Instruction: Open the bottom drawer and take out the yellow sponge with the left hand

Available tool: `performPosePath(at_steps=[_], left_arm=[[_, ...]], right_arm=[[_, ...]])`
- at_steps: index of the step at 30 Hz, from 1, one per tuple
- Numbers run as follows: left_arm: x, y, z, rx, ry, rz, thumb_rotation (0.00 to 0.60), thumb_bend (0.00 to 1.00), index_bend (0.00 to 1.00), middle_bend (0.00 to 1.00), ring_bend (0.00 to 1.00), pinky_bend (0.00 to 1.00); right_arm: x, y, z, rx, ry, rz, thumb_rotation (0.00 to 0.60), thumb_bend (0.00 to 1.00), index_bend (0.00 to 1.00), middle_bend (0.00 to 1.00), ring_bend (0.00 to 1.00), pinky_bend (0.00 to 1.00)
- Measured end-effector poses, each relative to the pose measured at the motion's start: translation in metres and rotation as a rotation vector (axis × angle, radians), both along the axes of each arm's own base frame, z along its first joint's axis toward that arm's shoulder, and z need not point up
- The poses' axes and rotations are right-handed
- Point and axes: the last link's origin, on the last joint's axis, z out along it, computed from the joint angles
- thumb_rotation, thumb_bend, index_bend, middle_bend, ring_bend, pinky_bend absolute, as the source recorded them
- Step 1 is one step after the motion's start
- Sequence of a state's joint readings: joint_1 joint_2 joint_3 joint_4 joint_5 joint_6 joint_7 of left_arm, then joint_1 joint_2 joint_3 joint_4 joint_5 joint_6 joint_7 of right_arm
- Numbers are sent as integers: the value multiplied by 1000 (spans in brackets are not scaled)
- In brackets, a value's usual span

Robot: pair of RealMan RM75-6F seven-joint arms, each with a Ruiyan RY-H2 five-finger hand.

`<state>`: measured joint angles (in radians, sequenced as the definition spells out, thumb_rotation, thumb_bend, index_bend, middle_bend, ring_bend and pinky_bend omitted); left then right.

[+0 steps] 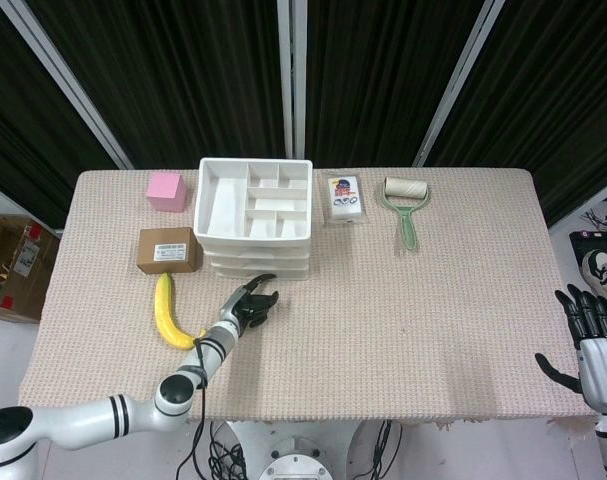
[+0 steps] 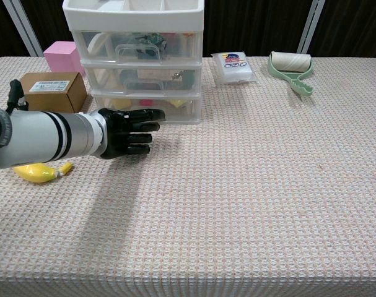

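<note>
Left hand (image 2: 127, 131): empty, fingers extended and slightly apart, palm sideways, hovering just in front of the drawer unit (image 2: 135, 59), fingertips near the bottom drawer (image 2: 147, 106). Judged to be lined up for the drawer's front, since that must open first.

Right hand (image 1: 586, 332): fingers spread, holding nothing, off the table's right edge, well apart from the drawer unit; idle, as the task names the left.

Bottom drawer: closed, translucent front.

Yellow sponge (image 2: 121, 103): a yellow shape behind the bottom drawer's front, left part, beside something pink; taken to be the sponge.

Banana (image 1: 166, 311): on the table in front of the drawer unit, to its left.

Cardboard box (image 2: 49, 91): just left of the drawer unit.

Pink block (image 2: 59, 56): left of the drawer unit, behind the box.

Lint roller (image 2: 292, 69): well right of the drawer unit.
</note>
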<state>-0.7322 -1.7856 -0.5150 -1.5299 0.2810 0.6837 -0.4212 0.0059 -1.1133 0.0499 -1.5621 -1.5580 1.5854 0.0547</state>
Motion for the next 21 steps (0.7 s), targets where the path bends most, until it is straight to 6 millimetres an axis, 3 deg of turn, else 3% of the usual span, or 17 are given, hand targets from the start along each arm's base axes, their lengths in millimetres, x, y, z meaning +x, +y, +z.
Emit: performPosePath(at_steps=[9,21], left_arm=[[1,5,-2,-12,-22,23,600,483,375,883,992,1000],[-4,-7,1,-59,-54,13,600,488,438,883,993,1000]], right_arm=[[-2,0,0,1,-1,-4,600,120,0,0,0,0],[-2,-1,-2,5,-4,-5,600,119,0,0,0,0]])
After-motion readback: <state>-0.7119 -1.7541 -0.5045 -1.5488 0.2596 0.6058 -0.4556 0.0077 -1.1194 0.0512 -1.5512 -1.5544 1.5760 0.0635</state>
